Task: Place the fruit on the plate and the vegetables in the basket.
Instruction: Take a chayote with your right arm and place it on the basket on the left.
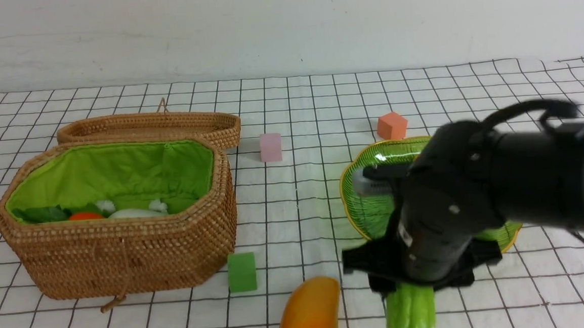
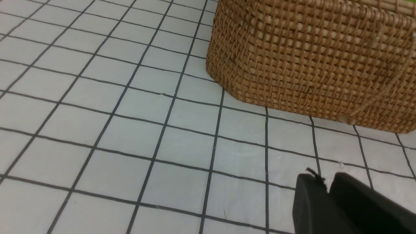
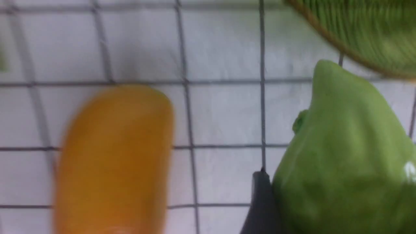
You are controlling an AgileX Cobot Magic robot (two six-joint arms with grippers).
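Note:
A ridged light-green gourd (image 1: 410, 311) is held above the cloth just in front of the green glass plate (image 1: 369, 179). My right gripper (image 1: 411, 286) holds it from above. In the right wrist view one dark finger (image 3: 261, 201) presses against the side of the gourd (image 3: 344, 156); the other finger is out of frame. An orange-yellow mango (image 1: 309, 312) lies to the left of the gourd, apart from it. The woven basket (image 1: 125, 255) holds a carrot (image 1: 86, 215) and a white radish (image 1: 133, 213). My left gripper (image 2: 326, 182) is shut and empty above the cloth near the basket (image 2: 312, 58).
The basket's shallow lid (image 1: 153, 127) lies behind the basket. A pink cube (image 1: 270, 147) and an orange cube (image 1: 392, 126) stand further back. A green cube (image 1: 241, 272) sits between basket and mango. My right arm hides much of the plate.

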